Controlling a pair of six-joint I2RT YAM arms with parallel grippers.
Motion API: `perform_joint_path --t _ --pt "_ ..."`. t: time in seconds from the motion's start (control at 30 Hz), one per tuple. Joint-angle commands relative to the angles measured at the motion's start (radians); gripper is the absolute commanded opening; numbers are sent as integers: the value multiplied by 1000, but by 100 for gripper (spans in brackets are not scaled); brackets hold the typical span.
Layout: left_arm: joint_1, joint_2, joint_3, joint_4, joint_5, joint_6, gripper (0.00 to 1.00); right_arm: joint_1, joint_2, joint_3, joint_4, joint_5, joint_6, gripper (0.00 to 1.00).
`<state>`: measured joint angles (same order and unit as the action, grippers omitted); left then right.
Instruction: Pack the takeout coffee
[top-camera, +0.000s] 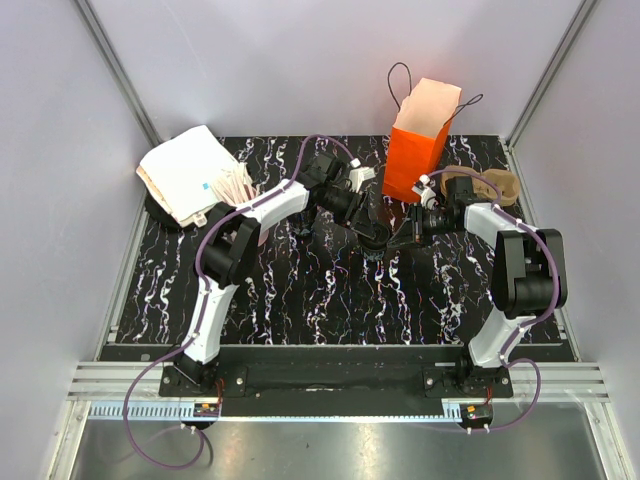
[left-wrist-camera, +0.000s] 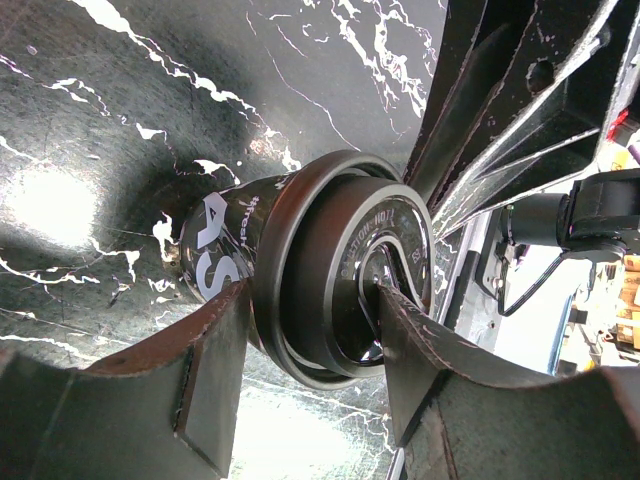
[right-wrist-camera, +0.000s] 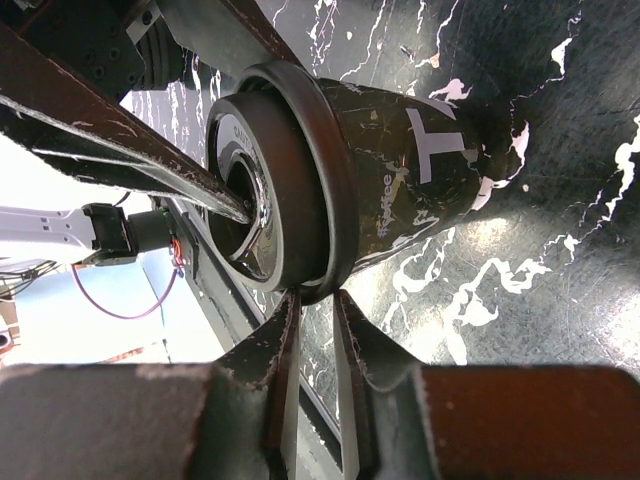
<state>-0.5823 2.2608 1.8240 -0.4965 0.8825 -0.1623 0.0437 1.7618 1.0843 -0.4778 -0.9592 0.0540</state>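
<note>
2 grippers are gathered on 1 small object: the takeout coffee (right-wrist-camera: 400, 170), which is stood on the black marbled table (top-camera: 300, 300) near its middle, just in front of the orange bag (top-camera: 415, 160) and not yet inside it. The left gripper (left-wrist-camera: 315, 300) is clamped across the rim of the lid (left-wrist-camera: 345, 270), 1 finger laid against the cup wall below the rim and the other pressed into the lid's recessed top. The right gripper (right-wrist-camera: 312, 300) is drawn nearly together with a thin gap left between its fingers, and the rim's edge is met at their tips; whether the rim is actually pinched cannot be told. The step in hand is judged to be securing the cup for a lift into the bag. It would be done well if the cup were kept upright and the squeeze kept light, so that the paper wall is not crushed nor the lid popped. The bag's open mouth should be approached from above, its handles and soft walls avoided, and the cup lowered to the bag's floor before release.
</note>
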Motion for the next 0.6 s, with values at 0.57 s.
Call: perform_joint_path --t 0.57 --pt "-21 83 -26 -68 -186 78 45 -28 -44 158 42 154 3 47"
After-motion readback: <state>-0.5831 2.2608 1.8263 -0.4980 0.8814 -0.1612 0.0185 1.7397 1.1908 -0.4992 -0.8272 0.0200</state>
